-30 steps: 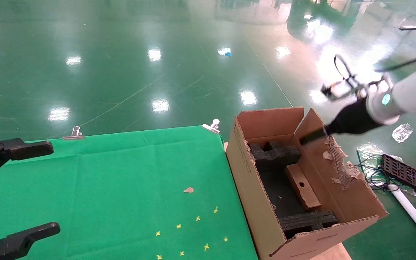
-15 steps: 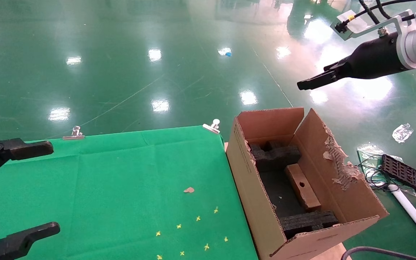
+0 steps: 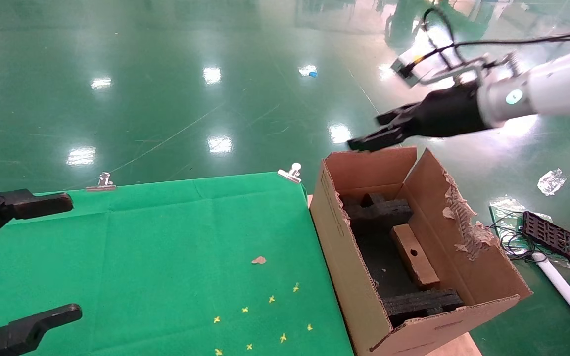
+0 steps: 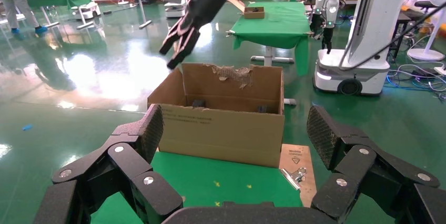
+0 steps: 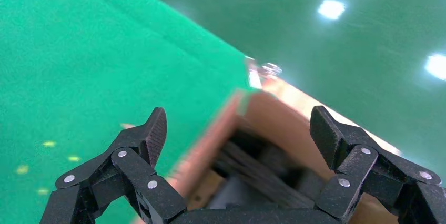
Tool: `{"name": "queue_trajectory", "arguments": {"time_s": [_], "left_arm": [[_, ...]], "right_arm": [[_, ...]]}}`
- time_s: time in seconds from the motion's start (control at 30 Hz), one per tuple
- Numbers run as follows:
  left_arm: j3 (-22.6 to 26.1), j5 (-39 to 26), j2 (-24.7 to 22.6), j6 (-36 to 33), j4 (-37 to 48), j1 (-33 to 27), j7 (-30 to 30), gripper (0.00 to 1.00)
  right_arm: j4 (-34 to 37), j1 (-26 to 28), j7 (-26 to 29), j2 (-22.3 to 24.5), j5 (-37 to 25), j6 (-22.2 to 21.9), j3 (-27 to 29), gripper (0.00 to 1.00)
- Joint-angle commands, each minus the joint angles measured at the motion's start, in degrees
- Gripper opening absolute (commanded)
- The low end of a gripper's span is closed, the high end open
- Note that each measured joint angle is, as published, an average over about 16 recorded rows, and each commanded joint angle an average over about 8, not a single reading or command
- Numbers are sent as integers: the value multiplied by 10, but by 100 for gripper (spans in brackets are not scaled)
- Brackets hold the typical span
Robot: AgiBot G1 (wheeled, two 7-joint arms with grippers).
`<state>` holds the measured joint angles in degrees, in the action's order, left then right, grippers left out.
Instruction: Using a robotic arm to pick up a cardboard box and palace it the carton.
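Note:
The carton [image 3: 344, 257] stands open beside the green table's right edge, with black foam blocks [image 3: 381, 212] inside and a torn right flap [image 3: 463, 222]. The flat cardboard box [image 3: 416, 257] lies inside it between the foam blocks, round hole facing up. My right gripper [image 3: 366, 132], on the white arm with the green ring [image 3: 514, 96], is open and empty in the air just above the carton's far rim. The right wrist view looks down between its open fingers [image 5: 239, 124] into the blurred carton [image 5: 273, 113]. My left gripper [image 3: 73, 257] is open and parked over the table's left side.
The green cloth table [image 3: 176, 247] carries yellow marks [image 3: 270, 299], a brown scrap [image 3: 259, 260] and metal clips [image 3: 291, 173] at its far edge. On the floor right of the carton lie a black tray [image 3: 557, 240], cables and a white pipe [image 3: 567, 291]. The left wrist view shows the carton [image 4: 221, 129].
My right gripper rose from the carton's right flap, swung up, then moved left and down to above the carton's far rim. The cardboard box and left gripper have not moved.

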<state>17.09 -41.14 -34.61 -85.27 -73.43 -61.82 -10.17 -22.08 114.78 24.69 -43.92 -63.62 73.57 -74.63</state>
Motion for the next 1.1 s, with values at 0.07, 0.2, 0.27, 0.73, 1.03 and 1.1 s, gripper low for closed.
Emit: {"name": "queue_trajectory", "arguments": {"time_s": [0.07, 0.2, 0.27, 0.73, 1.03, 1.1], "left_arm": [[0, 0, 0, 0, 0, 0, 0, 100], [0, 0, 0, 0, 0, 0, 0, 100], [0, 0, 0, 0, 0, 0, 0, 100], [1, 0, 0, 0, 0, 0, 0, 100], [1, 1, 0, 0, 0, 0, 0, 100], [1, 1, 0, 0, 0, 0, 1, 100]], "right_arm": [[-32, -33, -9, 5, 13, 7, 36, 100], [-74, -76, -20, 13, 31, 17, 84, 100], [-95, -98, -26, 16, 40, 22, 108, 100], [-243, -251, -66, 42, 103, 57, 276, 100], [-338, -349, -91, 58, 143, 80, 385, 100], [-359, -371, -97, 62, 152, 85, 409, 100]]}}
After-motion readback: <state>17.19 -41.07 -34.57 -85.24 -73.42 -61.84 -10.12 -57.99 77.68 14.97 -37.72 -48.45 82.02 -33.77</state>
